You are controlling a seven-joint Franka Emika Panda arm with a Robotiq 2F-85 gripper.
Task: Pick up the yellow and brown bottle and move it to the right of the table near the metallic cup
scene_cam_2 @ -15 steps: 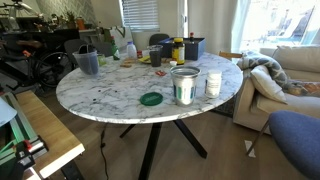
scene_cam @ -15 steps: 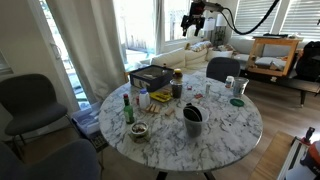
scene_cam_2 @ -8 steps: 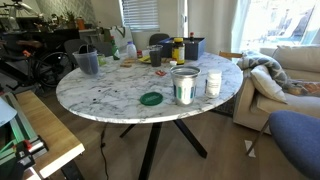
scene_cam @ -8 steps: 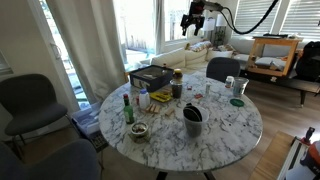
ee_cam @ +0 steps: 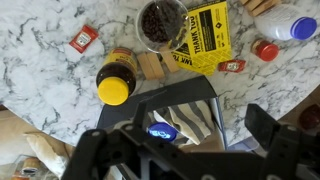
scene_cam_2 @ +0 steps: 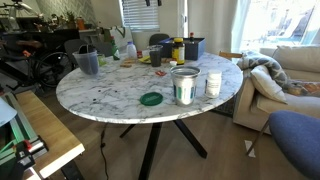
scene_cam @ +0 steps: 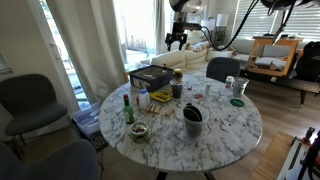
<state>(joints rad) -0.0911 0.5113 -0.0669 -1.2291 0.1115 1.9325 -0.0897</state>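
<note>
Spreading through both exterior views, the table point(scene_cam: 215, 135) carries a clutter of things on its white marble top. High over the edge nearest the sofa hangs the gripper point(scene_cam: 178, 41), clear of everything. In the wrist view its fingers point(ee_cam: 100, 150) stand wide apart with nothing between them. Below it lies a black box point(ee_cam: 178, 108), close to that same edge. A dark grey cup point(scene_cam: 192, 120) stands toward the opposite edge. The metallic cup point(scene_cam_2: 212, 84) stands upright near another edge, just beside a smaller white bottle. The yellow and brown bottle point(ee_cam: 115, 80) stands upright just beside the box, inward from the sofa-side edge and well apart from the metallic cup, its yellow cap facing up. A yellow packet point(ee_cam: 205, 38) lies near it.
</note>
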